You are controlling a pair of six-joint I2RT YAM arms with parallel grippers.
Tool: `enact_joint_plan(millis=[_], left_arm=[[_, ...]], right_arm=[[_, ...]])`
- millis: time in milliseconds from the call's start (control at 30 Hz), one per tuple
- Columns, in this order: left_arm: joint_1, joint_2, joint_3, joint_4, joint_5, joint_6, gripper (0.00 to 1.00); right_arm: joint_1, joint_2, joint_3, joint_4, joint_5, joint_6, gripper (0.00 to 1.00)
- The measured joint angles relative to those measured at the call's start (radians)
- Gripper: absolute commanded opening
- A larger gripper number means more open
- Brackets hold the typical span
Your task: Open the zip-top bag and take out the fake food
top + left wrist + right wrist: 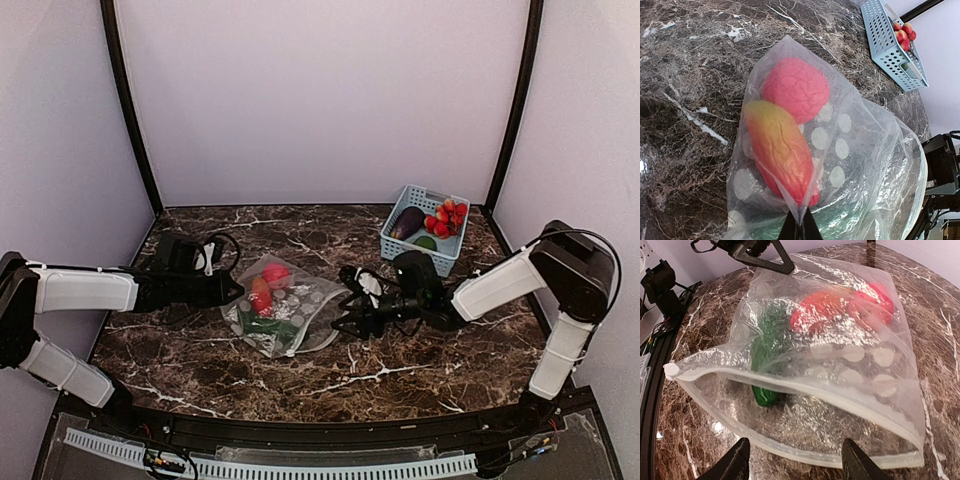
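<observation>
The clear zip-top bag lies mid-table with its mouth open toward my right gripper. Inside it are fake food pieces: a pink round piece, a red-yellow oblong piece and a green piece. My left gripper is shut on a fold of the bag's plastic at its far, closed end; it also shows in the top view. My right gripper is open just in front of the bag's lower lip, holding nothing. In the top view the right gripper sits at the bag's right edge.
A light-blue slotted basket stands at the back right, holding a purple eggplant, a cluster of red balls and a green piece. The basket also shows in the left wrist view. Walls enclose the marble table.
</observation>
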Motion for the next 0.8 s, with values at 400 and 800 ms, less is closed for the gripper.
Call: enact_joint_plan(millis=[400,800], left_arm=[[0.000,0.000,0.000,0.000,0.007,0.000,0.01],[0.000,0.000,0.000,0.000,0.008,0.000,0.01]], right_arm=[[0.064,0.181,0.160,0.044,0.006,-0.075,0.53],[0.130,0.310,0.272,0.037,0.002,-0.119,0.48]])
